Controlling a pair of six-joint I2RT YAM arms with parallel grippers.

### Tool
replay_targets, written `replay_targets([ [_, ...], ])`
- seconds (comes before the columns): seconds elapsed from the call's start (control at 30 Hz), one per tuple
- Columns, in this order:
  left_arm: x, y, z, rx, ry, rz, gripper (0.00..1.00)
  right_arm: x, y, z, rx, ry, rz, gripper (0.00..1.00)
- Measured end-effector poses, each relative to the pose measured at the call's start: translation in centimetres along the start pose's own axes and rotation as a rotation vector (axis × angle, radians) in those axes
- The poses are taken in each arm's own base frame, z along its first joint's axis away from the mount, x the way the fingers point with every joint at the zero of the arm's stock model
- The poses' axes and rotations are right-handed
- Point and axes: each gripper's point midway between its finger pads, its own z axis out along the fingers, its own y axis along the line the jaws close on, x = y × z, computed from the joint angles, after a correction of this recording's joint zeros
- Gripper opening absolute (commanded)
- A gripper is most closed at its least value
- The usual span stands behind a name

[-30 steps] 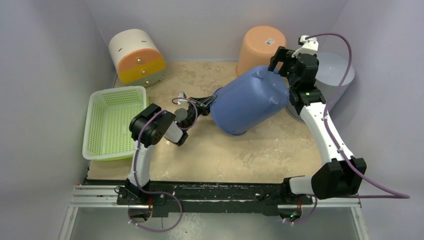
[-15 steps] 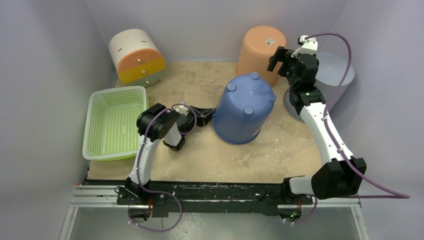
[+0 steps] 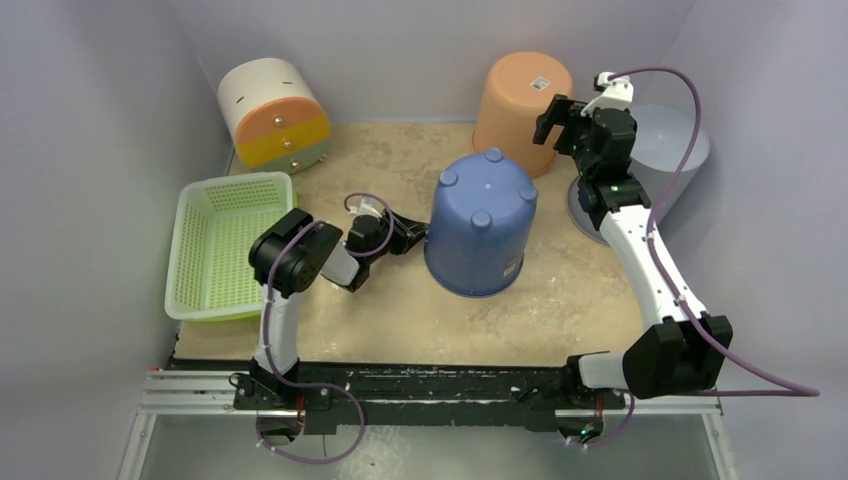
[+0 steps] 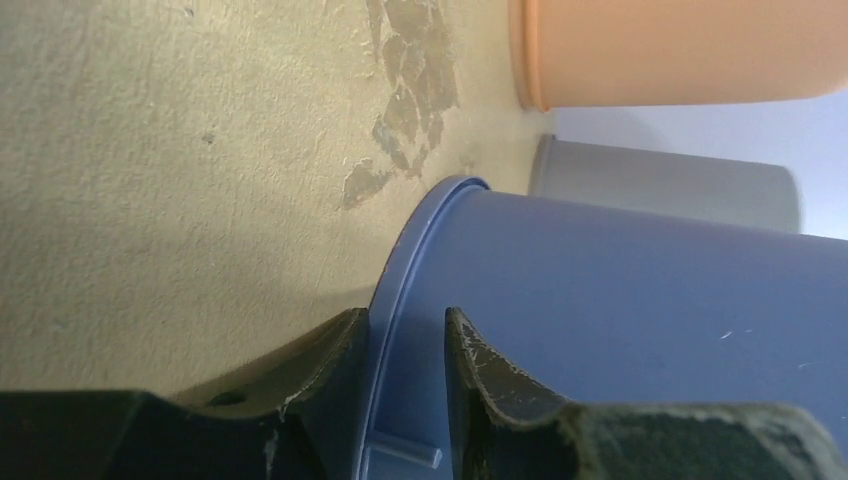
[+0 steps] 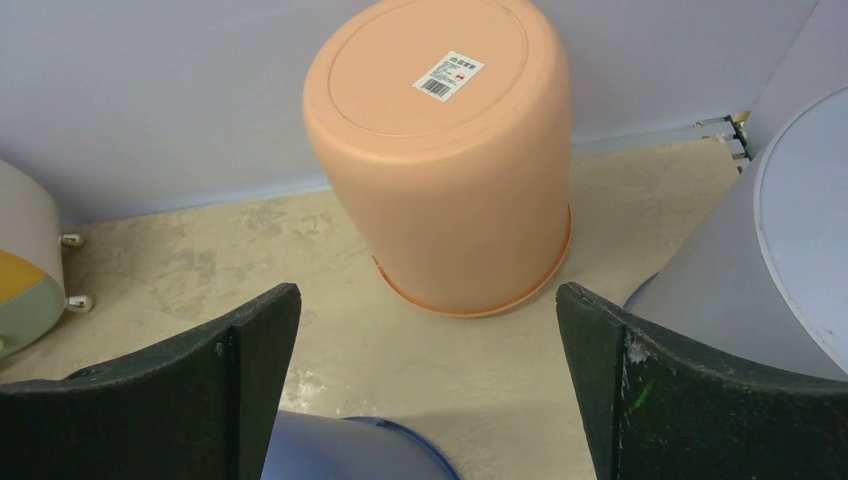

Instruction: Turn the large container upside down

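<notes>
Large container: we've got the blue large container (image 3: 478,235) at mid-table, mouth down on the table (image 3: 560,310), its footed base facing up.
Left arm: elbow folded tight at 8 o'clock of the container, forearm running low towards 3 o'clock, wrist rolled onto its side.
Left gripper: the left gripper (image 3: 412,232) sits at the container's 9 o'clock, right down at the rim. In the wrist view, the pincer (image 4: 405,325) is narrow, one finger on each side of the blue rim (image 4: 400,300) and letting it go.
Right arm: it stretches from its base at 5 o'clock up the right side, wrist raised at the container's 1 o'clock.
Right gripper: the right gripper (image 3: 562,125) hangs in the air, spread wide and holding nothing, well apart from the container.
Under its camera: we see the upturned orange bucket (image 5: 450,170) between the fingers, barcode sticker on its base, and a grey bucket (image 5: 760,260) just beside it at 3 o'clock.
Elsewhere: green basket (image 3: 225,245) at 9 o'clock, cream-and-orange drum (image 3: 272,110) at 11.
</notes>
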Motion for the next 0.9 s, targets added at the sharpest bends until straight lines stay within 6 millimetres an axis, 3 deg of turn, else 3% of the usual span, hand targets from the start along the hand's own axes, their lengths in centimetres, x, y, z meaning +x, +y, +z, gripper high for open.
replay_targets([
  [0.27,-2.1,0.2,-1.3,-0.227,-0.06,0.215,0.34,0.0,0.1,0.0,-0.006,0.0,0.0,1.0],
  [0.37,-1.9,-0.1,-1.4,-0.297,-0.064,0.313,0.34,0.0,0.2,0.0,-0.007,0.0,0.003,1.0],
  [0.67,4.2,-2.2,0.7,-0.295,0.033,0.486,0.35,0.0,0.4,-0.5,-0.021,0.011,0.011,1.0],
  [0.77,6.4,-2.1,2.0,-0.278,0.071,0.518,0.35,-0.7,0.6,-1.1,-0.031,-0.003,0.014,1.0],
  [0.9,8.9,-3.5,4.2,-0.222,0.1,0.55,0.35,-2.6,1.0,-1.6,-0.043,-0.042,0.021,1.0],
])
